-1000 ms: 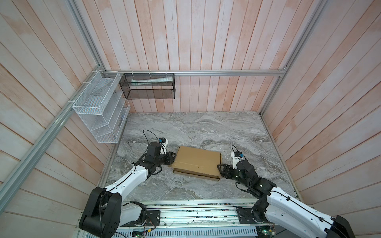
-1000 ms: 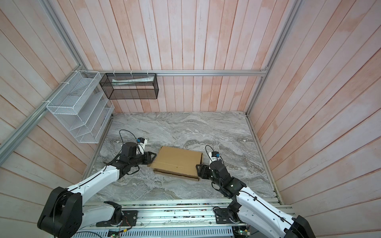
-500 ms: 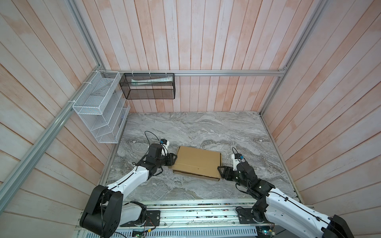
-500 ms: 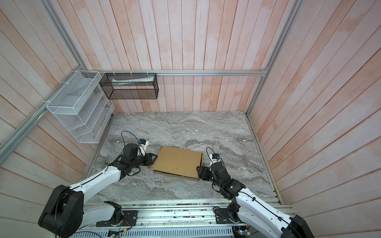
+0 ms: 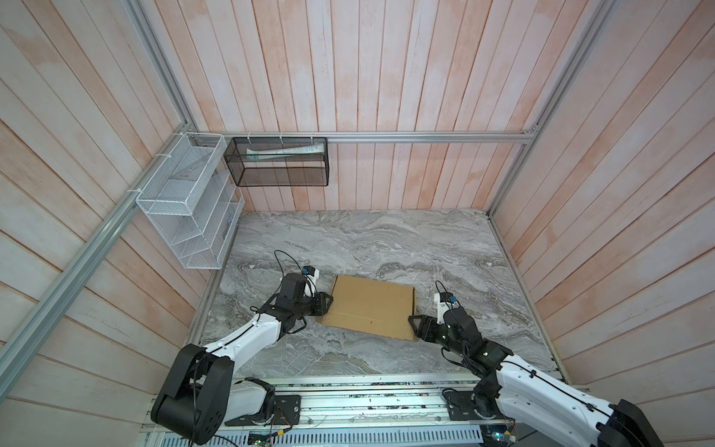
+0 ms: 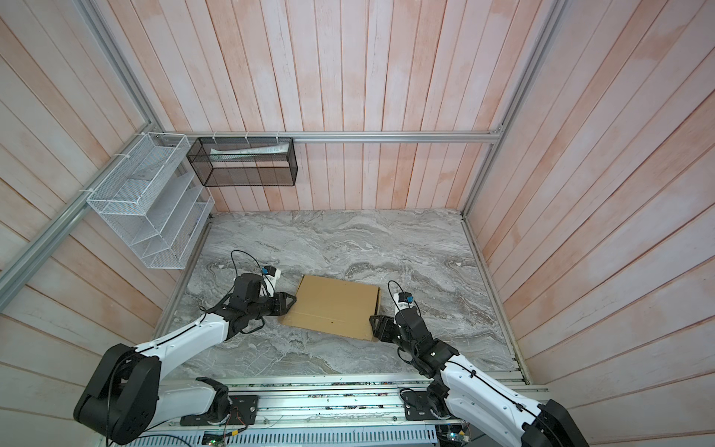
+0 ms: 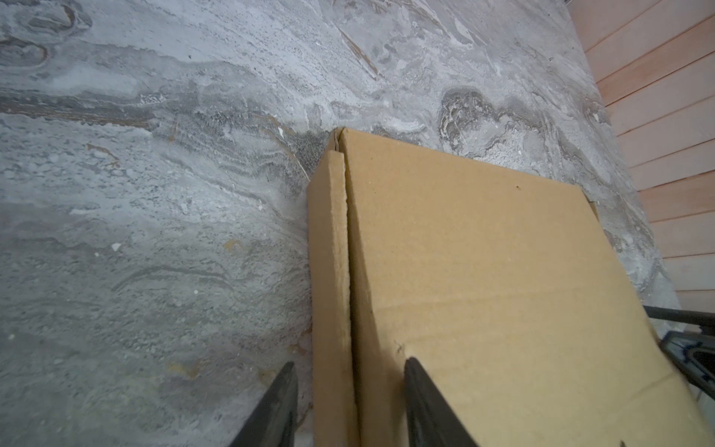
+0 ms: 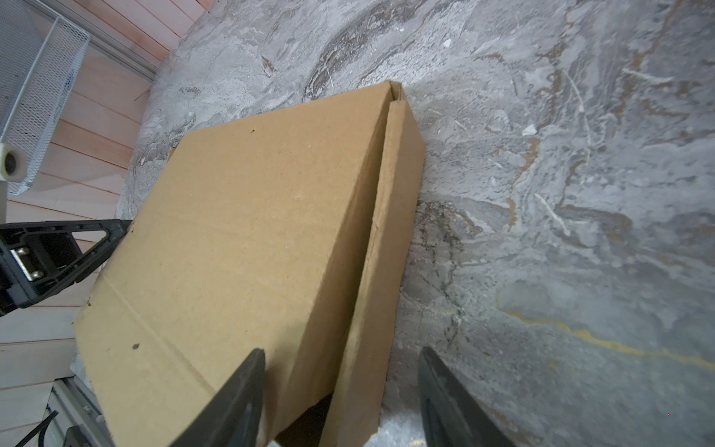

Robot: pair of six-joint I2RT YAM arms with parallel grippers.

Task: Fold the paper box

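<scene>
The left jaws are standing apart, straddling the left side wall (image 7: 329,271) of the paper box (image 5: 369,305), which is lying nearly closed on the worktop (image 5: 367,240), near its middle. The right jaws are gaping likewise around the right side wall (image 8: 390,216), where the lid (image 8: 251,216) is sitting slightly raised. Both sides probably need pinching gently and evenly, so the box is not skidding sideways.

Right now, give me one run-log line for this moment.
box: lid down, on table | left tool: open, astride one side wall | right tool: open, astride opposite side wall
</scene>
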